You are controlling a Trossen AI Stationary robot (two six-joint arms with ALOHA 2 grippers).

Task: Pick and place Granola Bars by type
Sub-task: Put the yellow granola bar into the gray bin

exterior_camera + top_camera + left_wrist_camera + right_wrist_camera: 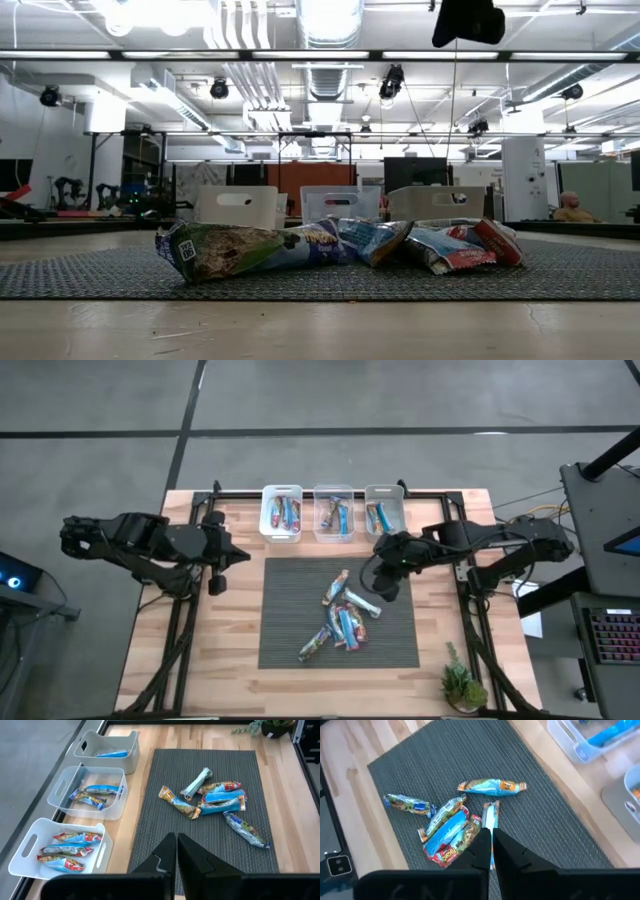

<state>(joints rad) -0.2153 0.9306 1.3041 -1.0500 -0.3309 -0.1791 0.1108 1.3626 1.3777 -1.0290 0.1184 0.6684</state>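
Several granola bars (345,618) in blue wrappers with red, orange or brown print lie in a loose heap on the dark mat (290,585); they also show in the low view (330,245) and both wrist views (215,800) (452,830). My left gripper (240,557) (176,845) hangs shut over the wood just left of the mat, pointing across it. My right gripper (388,588) (491,840) hangs shut above the mat's far right part, slanting down over the heap. Neither holds anything.
Three small white bins stand in a row at the far edge: the left (282,512) holds red-print bars, the middle (333,512) two blue ones, the right (385,510) a blue one and an orange-brown one. A potted plant (462,685) sits at the near right corner.
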